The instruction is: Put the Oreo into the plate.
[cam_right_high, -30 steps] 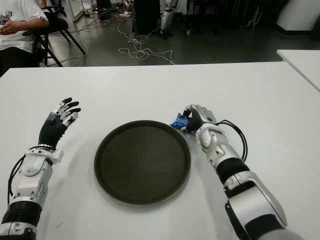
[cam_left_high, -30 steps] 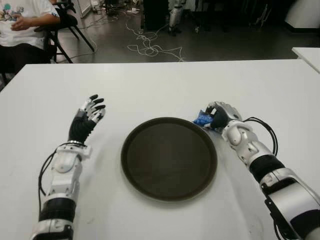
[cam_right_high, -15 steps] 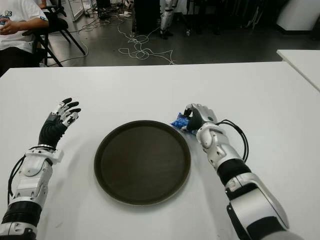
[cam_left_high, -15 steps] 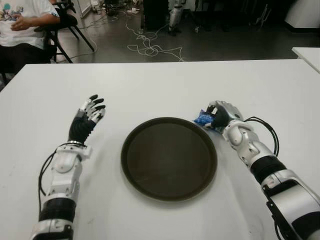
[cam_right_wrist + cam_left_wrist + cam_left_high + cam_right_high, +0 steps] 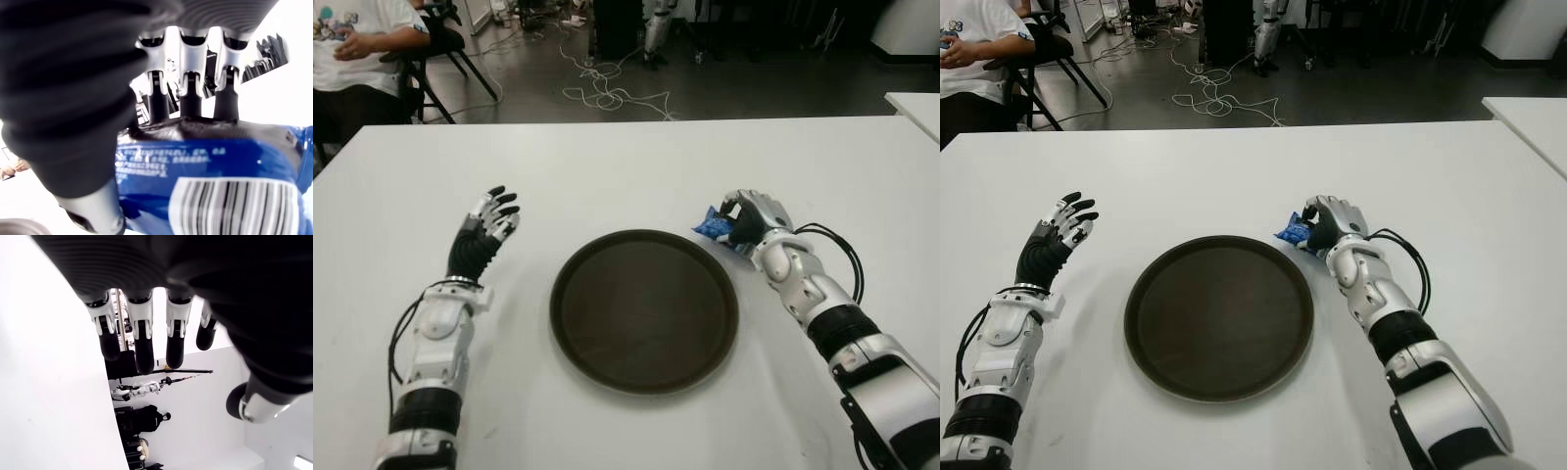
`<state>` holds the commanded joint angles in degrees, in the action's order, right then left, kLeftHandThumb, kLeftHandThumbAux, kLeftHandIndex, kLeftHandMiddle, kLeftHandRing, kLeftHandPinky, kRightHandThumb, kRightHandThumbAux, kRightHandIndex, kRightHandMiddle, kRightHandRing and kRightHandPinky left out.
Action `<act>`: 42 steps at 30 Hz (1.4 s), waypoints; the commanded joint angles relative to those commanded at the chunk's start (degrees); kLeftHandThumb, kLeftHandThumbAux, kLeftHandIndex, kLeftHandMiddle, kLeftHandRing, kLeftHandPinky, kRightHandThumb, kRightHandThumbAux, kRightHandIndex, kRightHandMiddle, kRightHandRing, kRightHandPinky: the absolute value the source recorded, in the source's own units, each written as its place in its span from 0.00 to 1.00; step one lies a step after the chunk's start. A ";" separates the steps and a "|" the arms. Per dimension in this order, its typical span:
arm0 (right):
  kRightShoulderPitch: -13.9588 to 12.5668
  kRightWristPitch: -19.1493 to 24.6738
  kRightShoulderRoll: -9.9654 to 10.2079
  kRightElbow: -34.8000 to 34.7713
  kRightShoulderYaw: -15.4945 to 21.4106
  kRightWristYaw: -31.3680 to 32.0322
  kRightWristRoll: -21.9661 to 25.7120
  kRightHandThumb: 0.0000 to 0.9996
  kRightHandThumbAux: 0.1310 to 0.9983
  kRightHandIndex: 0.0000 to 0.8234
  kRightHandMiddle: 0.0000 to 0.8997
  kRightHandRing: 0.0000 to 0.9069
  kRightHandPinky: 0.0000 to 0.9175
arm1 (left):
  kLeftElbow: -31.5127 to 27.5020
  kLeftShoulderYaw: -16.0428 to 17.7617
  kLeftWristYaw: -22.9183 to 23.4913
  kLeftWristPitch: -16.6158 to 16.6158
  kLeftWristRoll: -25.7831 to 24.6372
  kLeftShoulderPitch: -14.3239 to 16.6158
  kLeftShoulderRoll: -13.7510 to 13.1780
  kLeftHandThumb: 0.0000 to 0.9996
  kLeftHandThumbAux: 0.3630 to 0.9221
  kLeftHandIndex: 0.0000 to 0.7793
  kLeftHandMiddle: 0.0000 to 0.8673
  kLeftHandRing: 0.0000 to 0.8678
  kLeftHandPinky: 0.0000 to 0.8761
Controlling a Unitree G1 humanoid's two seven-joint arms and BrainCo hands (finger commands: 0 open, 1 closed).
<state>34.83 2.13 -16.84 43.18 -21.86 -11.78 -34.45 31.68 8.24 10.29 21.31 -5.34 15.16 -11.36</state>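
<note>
My right hand (image 5: 744, 216) is shut on the blue Oreo packet (image 5: 712, 227), holding it just past the far right rim of the round dark plate (image 5: 644, 309). The right wrist view fills with the packet (image 5: 210, 186), its barcode showing, and fingers (image 5: 188, 93) curled over its top edge. The plate lies in the middle of the white table (image 5: 626, 166) with nothing in it. My left hand (image 5: 489, 220) shows to the left of the plate, fingers spread and holding nothing.
A person sits on a chair (image 5: 357, 59) beyond the far left corner of the table. Cables (image 5: 602, 88) lie on the floor behind. A second white table's corner (image 5: 915, 103) shows at the far right.
My right hand has lifted slightly and shifted a little farther back with the packet. The left hand has not moved.
</note>
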 joint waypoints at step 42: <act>-1.68 4.43 -2.43 -19.34 2.49 4.35 -3.03 0.02 0.90 0.79 0.84 0.84 0.80 | 0.17 -0.31 -1.57 -0.92 0.38 0.33 0.75 0.24 0.38 0.11 0.22 0.20 0.17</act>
<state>33.14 6.55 -19.27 23.84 -19.37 -7.44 -37.47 31.84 7.92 8.71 20.38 -4.96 15.49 -10.62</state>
